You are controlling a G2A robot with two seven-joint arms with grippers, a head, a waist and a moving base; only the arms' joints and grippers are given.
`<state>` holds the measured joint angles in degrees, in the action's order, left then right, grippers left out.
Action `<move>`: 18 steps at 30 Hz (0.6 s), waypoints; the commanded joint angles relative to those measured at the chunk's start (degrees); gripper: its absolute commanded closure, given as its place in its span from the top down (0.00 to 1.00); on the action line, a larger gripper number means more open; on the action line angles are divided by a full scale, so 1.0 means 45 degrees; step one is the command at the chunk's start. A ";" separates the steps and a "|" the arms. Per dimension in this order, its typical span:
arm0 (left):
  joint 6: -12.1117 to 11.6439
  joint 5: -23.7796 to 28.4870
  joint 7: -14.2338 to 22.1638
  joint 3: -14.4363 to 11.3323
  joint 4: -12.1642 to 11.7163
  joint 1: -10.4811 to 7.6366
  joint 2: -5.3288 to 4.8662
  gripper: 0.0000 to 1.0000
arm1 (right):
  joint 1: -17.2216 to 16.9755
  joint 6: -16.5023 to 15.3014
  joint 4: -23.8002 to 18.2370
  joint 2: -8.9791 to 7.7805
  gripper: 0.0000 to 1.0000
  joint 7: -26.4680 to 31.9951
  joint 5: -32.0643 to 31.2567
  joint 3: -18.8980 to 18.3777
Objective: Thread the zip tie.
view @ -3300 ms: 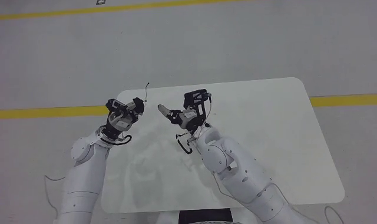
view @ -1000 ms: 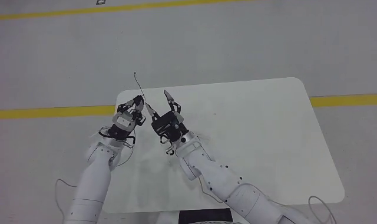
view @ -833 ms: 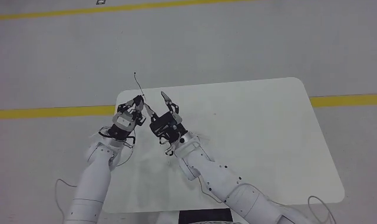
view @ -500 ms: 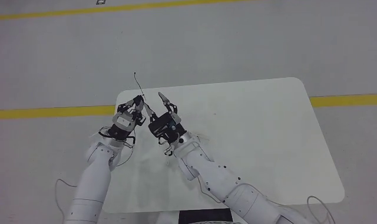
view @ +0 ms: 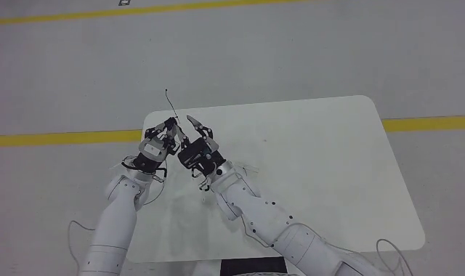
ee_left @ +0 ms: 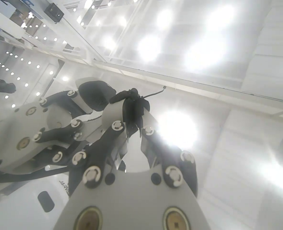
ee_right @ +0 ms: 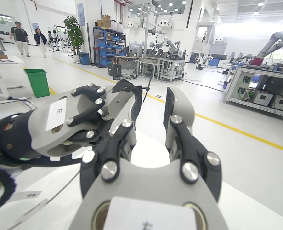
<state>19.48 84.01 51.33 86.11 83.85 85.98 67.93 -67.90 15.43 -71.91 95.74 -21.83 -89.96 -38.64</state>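
Fingers of left gripper [ee_left: 133, 107]: clenched on the lower part of the thin black plastic zip tie [view: 171, 105], pinched right at the tips.
Fingers of right gripper [ee_right: 153, 107]: partly open and closing, gripping nothing.
Zip tie: held aloft over the far left corner of the white rounded tabletop [view: 327, 167], slanting up and away. Free end, with a small knob, out past the far edge above the grey floor [view: 290, 51]. Head or tail at that end, cannot tell.
Relation: right gripper just beside the left one. From the right wrist, strap standing in the gap between the open fingers, nearer one pad, no contact visible.
Change: right gripper swung in from well apart some three seconds back, then crept closer through the last second. Left gripper and tie tilted outward early on, steady since.
Meaning: probably lining up to take the free end. Grasp and threading not yet done.
Risk: thin strap, likely to flex or slip if nipped off-centre.
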 commanded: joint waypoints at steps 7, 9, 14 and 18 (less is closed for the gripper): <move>0.0000 0.0000 0.0000 0.0000 0.0000 0.0000 0.0000 0.00 | 0.0201 0.0041 0.0261 0.0122 0.17 -0.0107 0.0001 0.0048; 0.0000 0.0000 0.0000 0.0000 0.0000 0.0000 0.0000 0.00 | 0.0237 0.0055 0.0322 0.0146 0.16 -0.0137 0.0001 0.0059; 0.0000 0.0000 0.0000 0.0000 0.0000 0.0000 0.0000 0.00 | 0.0294 0.0042 0.0433 0.0187 0.16 -0.0144 0.0001 0.0075; 0.0000 0.0000 0.0000 0.0000 0.0000 0.0000 0.0000 0.00 | 0.0321 0.0037 0.0522 0.0227 0.14 -0.0134 0.0001 0.0071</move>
<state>19.48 84.01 51.33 86.11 83.85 85.98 67.93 -66.48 15.61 -69.63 96.73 -22.44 -89.95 -38.31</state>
